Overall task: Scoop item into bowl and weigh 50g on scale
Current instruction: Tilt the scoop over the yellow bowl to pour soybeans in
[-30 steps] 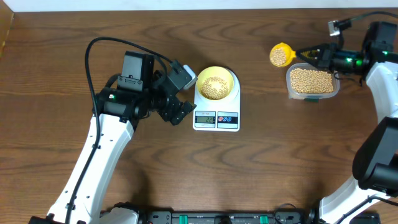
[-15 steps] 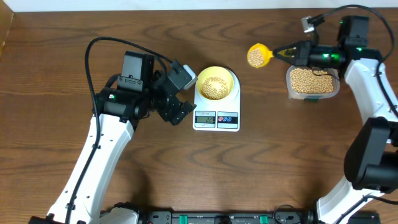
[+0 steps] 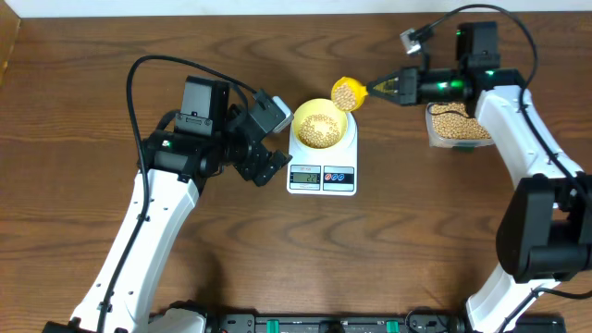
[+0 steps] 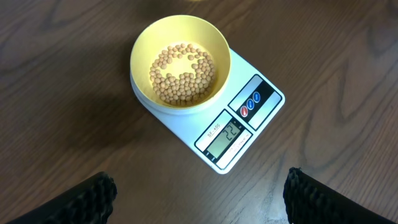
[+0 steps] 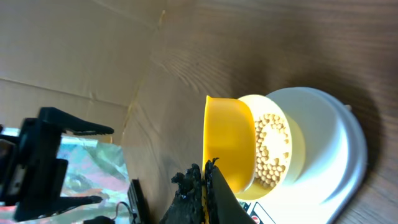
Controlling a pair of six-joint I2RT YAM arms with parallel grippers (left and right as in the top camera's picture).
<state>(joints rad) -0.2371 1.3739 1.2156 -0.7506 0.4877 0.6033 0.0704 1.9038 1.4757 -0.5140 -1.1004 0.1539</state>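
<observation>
Over the last second the right gripper (image 3: 384,89), clamped shut on the yellow scoop's (image 5: 225,143) handle, had carried a load of soybeans (image 3: 345,92) from beside the clear tub (image 3: 461,141) to just above the pale-yellow bowl's (image 4: 148,37) rim. The bowl sat on the white scale (image 4: 181,126), which read 22, so another pour looked due. The left gripper (image 3: 276,139) hung wide open and empty beside the scale.

Bright, even light from above, faint soft shadows on the table (image 3: 407,240); left wrist view sharp on the bowl (image 4: 180,30), own fingertips (image 4: 87,199) dark and blurred in the lower corners; right wrist view blown out white on the scale (image 5: 339,155), the scoop (image 5: 227,149) near and soft.
</observation>
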